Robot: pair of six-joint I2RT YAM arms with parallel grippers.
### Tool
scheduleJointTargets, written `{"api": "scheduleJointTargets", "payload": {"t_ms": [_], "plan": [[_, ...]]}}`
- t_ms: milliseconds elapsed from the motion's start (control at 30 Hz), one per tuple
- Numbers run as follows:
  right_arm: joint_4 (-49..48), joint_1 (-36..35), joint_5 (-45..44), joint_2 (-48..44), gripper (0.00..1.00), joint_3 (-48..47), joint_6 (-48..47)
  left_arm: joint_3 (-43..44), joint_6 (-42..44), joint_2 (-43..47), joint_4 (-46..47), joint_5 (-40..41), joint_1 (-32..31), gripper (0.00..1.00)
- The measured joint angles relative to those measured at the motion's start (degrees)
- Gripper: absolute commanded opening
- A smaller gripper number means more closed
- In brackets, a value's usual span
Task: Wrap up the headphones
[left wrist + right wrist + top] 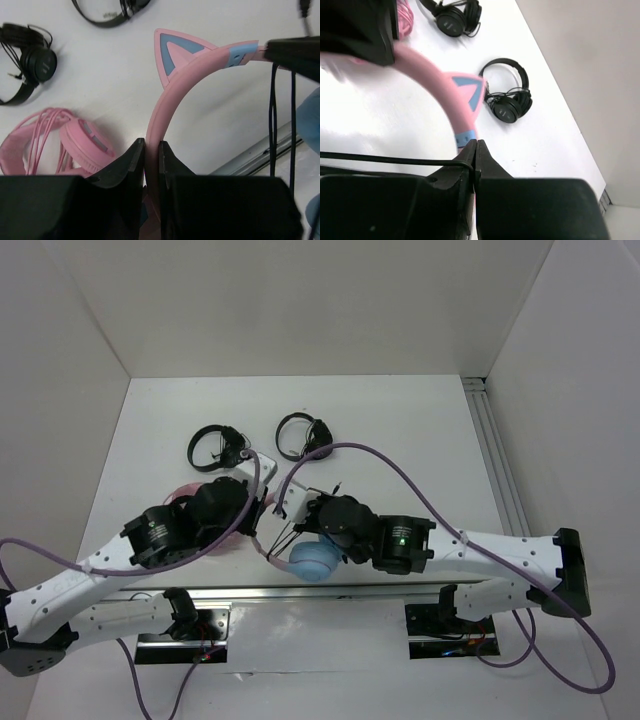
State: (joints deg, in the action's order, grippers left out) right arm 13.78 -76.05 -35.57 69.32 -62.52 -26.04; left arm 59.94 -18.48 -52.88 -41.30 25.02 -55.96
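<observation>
My left end effector (151,145) is clamping tight on the pink band of the headphones (200,65), its fingers pinching the band a little along from the cat ear (175,52). My right end effector (475,145) is pressing almost fully closed at the band's other end, just beside the light blue slider. The thin black cable (395,160) is running into the seam between its fingers. The headphones are spanning the gap between my two arms near the front edge of the worktop (400,430), with a light blue ear cup (313,560) showing beside my right wrist. The all-pink headphones (185,495) are lying by my left arm. One black pair (218,447) and a second black pair (303,435) are sitting farther back.
</observation>
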Motion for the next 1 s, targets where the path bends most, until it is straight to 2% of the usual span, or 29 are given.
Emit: {"api": "scheduleJointTargets", "payload": {"t_ms": [333, 533, 700, 933, 1000], "plan": [[-3.02, 1.68, 1.07, -3.26, 0.03, 3.93, 0.26, 2.97, 3.37, 2.01, 1.44, -0.55, -0.39, 0.00], [-6.34, 2.21, -2.29, -5.09, 0.14, 5.18, -0.94, 5.22, 3.80, 2.14, 0.24, 2.21, -0.48, 0.00], [-8.26, 5.31, -6.84, -5.81, 0.21, 6.84, -2.73, 5.25, 5.42, 3.52, -2.58, 3.17, -0.66, 0.00], [-8.83, 9.49, -5.62, -4.22, 0.18, 6.86, -1.88, 5.35, 7.80, 5.99, -3.98, 3.48, -0.85, 0.00], [-8.92, 10.56, -4.00, -3.67, 0.11, 6.88, -1.44, 5.44, 7.87, 6.54, -3.78, 3.43, -0.90, 0.00]]}}
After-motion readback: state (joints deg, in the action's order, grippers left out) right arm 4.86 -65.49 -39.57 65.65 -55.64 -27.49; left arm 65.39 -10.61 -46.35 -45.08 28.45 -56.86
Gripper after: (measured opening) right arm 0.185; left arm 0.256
